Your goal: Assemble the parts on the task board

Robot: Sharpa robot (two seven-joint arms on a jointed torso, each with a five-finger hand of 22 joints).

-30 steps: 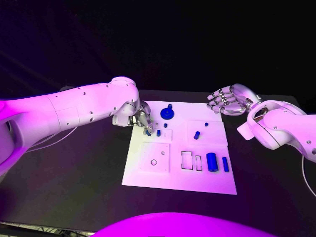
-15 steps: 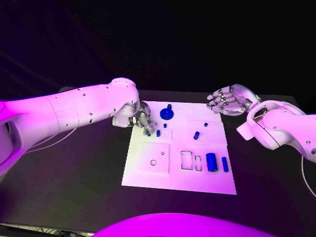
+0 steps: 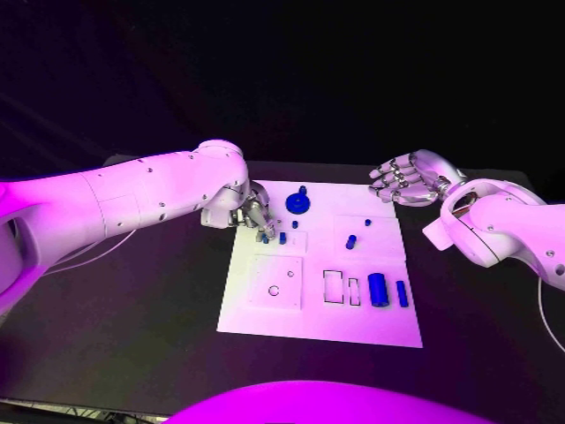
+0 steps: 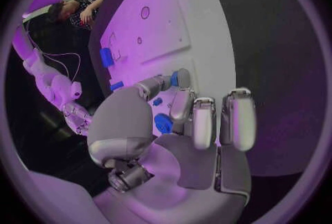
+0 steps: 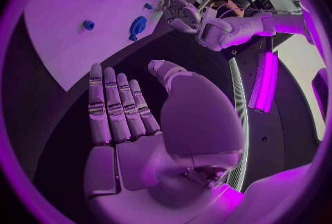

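Nearest the camera in the head view, lower middle of the frame: the white task board [image 3: 320, 309] lying flat on the black table [image 3: 130, 336], its near strip bare. Just above that, toward the board's right side, a large blue cylinder [image 3: 380, 290] and a thinner blue bar [image 3: 403, 294] lying side by side, with two rectangular cut-outs [image 3: 342, 288] to their left and a square plate with two round holes [image 3: 274, 290] further left. Higher up, at mid-board, a small blue peg [image 3: 351, 241] standing alone, well apart from both hands. At the board's left edge, centre-left of the frame, the left hand [image 3: 248, 215] reached in from a long white arm crossing from the left edge, wrist bent downward, fingers pointed down at the board; pinched between thumb and a fingertip in the left wrist view, a small blue part [image 4: 181, 78], with another blue piece [image 4: 163, 123] on the board beyond. Beyond the fingers, near the board's far edge, a round blue disc [image 3: 299, 203] with a knob. Off the board's upper right corner, right of centre, the right hand [image 3: 408, 179] raised above the table, forearm angled up from the right edge, fingers loosely curled, holding nothing; in the right wrist view, fingers straight and side by side, thumb set apart, palm bare.
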